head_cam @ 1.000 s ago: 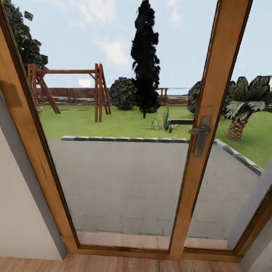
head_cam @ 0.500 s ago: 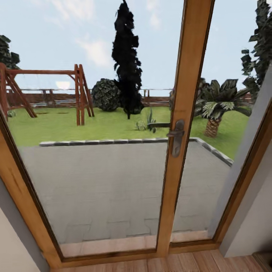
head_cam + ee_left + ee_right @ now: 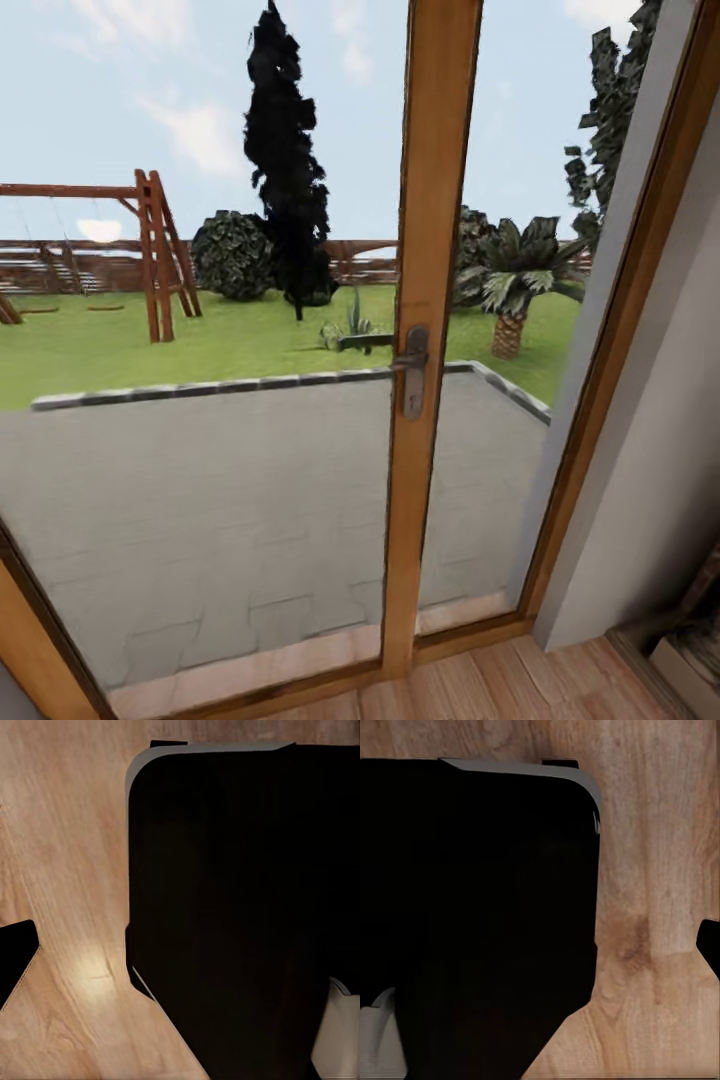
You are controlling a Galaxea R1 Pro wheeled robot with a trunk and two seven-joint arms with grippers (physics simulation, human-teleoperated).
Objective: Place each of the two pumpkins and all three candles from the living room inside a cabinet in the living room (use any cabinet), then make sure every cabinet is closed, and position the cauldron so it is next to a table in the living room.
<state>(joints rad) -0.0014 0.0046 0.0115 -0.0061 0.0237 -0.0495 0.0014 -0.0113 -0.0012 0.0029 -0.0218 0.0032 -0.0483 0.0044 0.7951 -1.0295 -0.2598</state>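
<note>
No text, label or number can be read anywhere.

Both your arms hang low with their wrist cameras aimed straight down. In the left wrist view your robot's dark base (image 3: 232, 907) spreads under the camera, with a pale rounded edge along it. The right wrist view shows the same dark body. Neither view lets you tell how either tool's fingers stand.

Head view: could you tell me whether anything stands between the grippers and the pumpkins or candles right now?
That cannot be judged here. The camera faces a glass door with a wooden frame and metal handle, looking onto a patio and garden; wrist views look at wooden floor.
</note>
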